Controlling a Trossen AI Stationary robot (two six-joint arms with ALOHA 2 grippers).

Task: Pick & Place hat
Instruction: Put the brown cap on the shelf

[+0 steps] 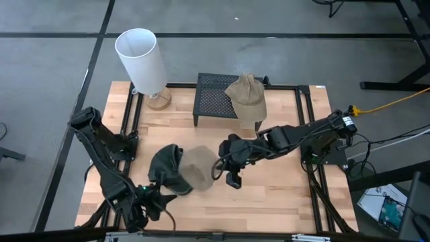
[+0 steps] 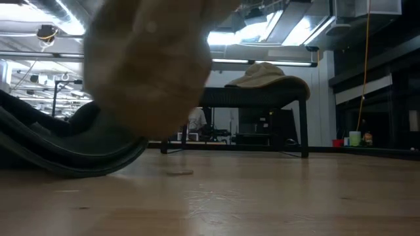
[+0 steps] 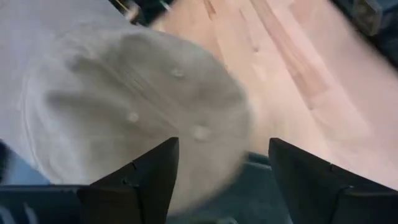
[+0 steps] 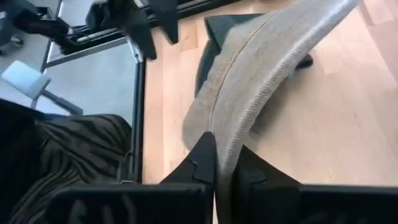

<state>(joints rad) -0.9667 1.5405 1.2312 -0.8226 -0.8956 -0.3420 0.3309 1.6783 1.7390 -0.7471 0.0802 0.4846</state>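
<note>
From above, the tan hat point(image 1: 199, 168) hung at six o'clock above the tabletop point(image 1: 282, 195), overlapping a dark green hat point(image 1: 168, 169) just beside it at nine o'clock. The right pincer point(image 1: 222, 163) reached in from three o'clock, at the tan hat's brim. The left pincer point(image 1: 149, 205) hung near seven o'clock. A second tan hat point(image 1: 246, 95) sat on the black mesh stand point(image 1: 213, 101) at twelve o'clock.

The low view showed the tan hat point(image 2: 147, 62) raised off the wood, with the dark hat point(image 2: 72, 147) beneath.

The left wrist view showed spread fingers point(image 3: 140, 186) and the tan crown point(image 3: 134, 112) beyond them.

The right wrist view showed fingers point(image 4: 202, 165) pinching the brim point(image 4: 261, 81).

A good lift probably needed a steady rise, so the thin brim would not slip or drag the dark hat.
</note>
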